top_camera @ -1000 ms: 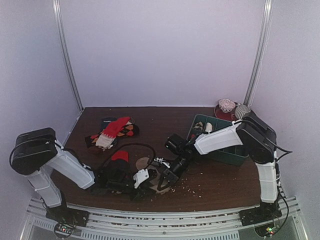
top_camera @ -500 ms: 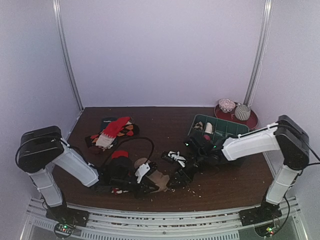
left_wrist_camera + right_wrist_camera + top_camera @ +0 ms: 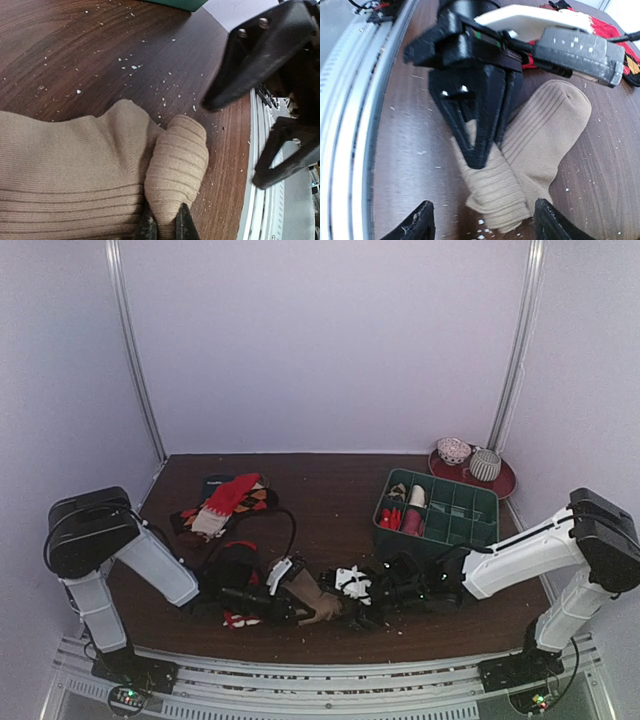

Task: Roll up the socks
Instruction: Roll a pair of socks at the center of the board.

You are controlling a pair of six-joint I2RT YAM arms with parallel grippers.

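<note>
My right gripper has swung down low, jaws spread wide, facing tan sock at table near edge. Left gripper clamps sock's folded end. Roll barely begun, I judge; right now placed to help tuck.

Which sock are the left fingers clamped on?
The plain tan-brown sock, folded near the front edge; left fingers clamp its ribbed end. The red patterned socks lie behind, ungripped.

The right hand is close up to the left hand and tan sock; rail close alongside
</note>
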